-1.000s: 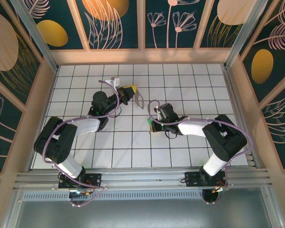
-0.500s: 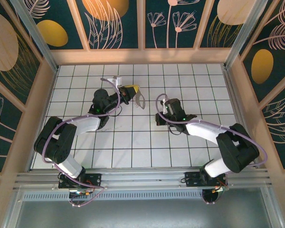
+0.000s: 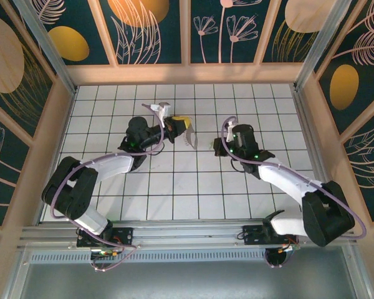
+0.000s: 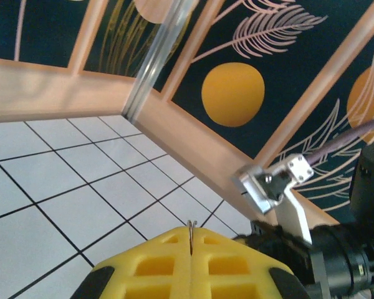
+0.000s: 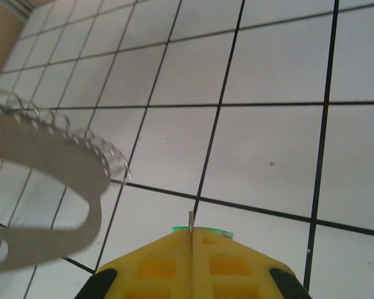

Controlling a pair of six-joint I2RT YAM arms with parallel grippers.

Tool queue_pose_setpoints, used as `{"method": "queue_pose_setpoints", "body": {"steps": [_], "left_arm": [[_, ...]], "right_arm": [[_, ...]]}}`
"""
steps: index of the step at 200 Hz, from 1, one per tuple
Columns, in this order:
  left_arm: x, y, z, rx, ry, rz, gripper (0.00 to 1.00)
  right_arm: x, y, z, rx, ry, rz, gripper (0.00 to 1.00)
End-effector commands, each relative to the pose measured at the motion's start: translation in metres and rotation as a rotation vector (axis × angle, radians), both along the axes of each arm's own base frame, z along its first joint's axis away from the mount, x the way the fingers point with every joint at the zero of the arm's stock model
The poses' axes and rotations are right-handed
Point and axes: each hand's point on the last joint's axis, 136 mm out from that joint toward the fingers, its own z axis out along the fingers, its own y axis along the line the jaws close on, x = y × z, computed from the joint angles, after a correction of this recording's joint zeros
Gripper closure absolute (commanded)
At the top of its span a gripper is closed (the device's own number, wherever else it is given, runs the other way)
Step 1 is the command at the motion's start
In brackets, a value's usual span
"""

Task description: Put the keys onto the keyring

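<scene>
2 claws of mine, both clamped: left gripper (image 4: pixel 191 234) pinches the thin grey beaded-edge keyring (image 5: pixel 50 152), right gripper (image 5: pixel 192 232) pinches the flat silver key (image 5: pixel 218 232) with green head.

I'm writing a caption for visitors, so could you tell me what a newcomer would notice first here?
The dark wall panels with gold discs and pale leaves ring the white tiled table. At mid-table the left gripper pinches the beaded grey keyring, and the right gripper faces it, shut on a green-headed key.
</scene>
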Motion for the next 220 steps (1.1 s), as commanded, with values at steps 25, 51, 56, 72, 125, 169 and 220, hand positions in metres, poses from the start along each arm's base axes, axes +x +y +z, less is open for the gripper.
{"method": "queue_pose_setpoints", "body": {"steps": [25, 51, 56, 72, 125, 169, 220], "left_arm": [[-0.02, -0.008, 0.022, 0.0, -0.111, -0.034, 1.0], [-0.026, -0.009, 0.022, -0.005, -0.135, -0.03, 1.0], [-0.028, -0.009, 0.022, -0.009, -0.145, -0.032, 1.0], [-0.032, -0.009, 0.024, -0.02, -0.174, -0.036, 1.0], [-0.046, -0.01, 0.027, -0.013, -0.273, -0.064, 1.0], [-0.06, -0.005, 0.034, -0.006, -0.343, -0.089, 1.0], [-0.072, -0.004, 0.055, -0.044, -0.415, -0.121, 1.0]], "right_arm": [[0.001, -0.014, 0.037, 0.105, -0.107, -0.046, 1.0], [-0.001, -0.022, 0.052, 0.136, -0.164, -0.061, 1.0], [-0.001, -0.023, 0.055, 0.144, -0.174, -0.063, 1.0], [-0.004, -0.026, 0.062, 0.164, -0.206, -0.058, 1.0], [-0.008, -0.024, 0.076, 0.201, -0.243, -0.018, 1.0], [-0.013, -0.013, 0.091, 0.24, -0.291, 0.058, 1.0], [-0.014, -0.012, 0.102, 0.265, -0.338, 0.089, 1.0]]}}
